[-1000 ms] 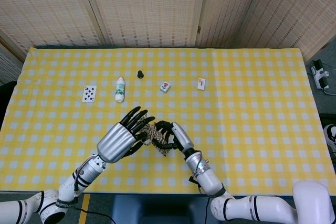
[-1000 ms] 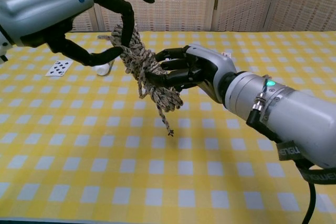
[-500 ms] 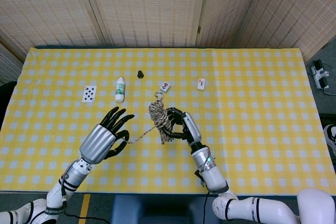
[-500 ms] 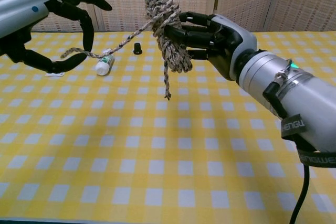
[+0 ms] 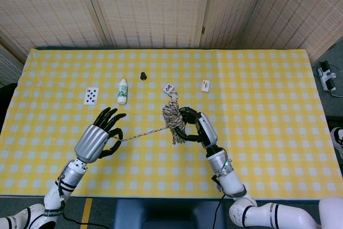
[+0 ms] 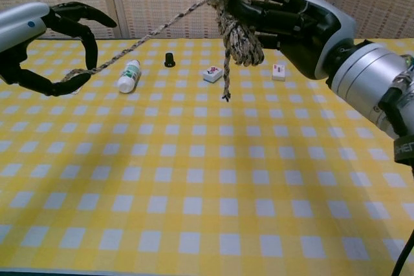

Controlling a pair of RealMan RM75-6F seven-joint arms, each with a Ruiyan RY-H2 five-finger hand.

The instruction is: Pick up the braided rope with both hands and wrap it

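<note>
The braided rope (image 5: 173, 117) is a beige and brown speckled cord, wound in a thick bundle (image 6: 234, 11) held by the fingers of my right hand (image 5: 198, 128). That hand (image 6: 294, 21) grips the bundle high above the table. A loose tail (image 6: 226, 82) hangs down from the coil. One taut strand (image 5: 143, 132) runs leftward from the bundle to my left hand (image 5: 97, 138). The left hand (image 6: 40, 43) pinches the strand's end between thumb and curled fingers. Both hands are held above the yellow checked tablecloth (image 5: 257, 95).
On the cloth lie a small white bottle (image 5: 122, 90) on its side, a playing card (image 5: 91, 95), a small black knob (image 5: 143, 75) and two small tiles (image 5: 170, 87) (image 5: 205, 85). Woven screens (image 5: 161, 9) stand behind the table's far edge.
The hands have drawn apart: the left moved out to the left, the right rose and shifted right with the bundle. The strand between them went from slack to long and taut.
</note>
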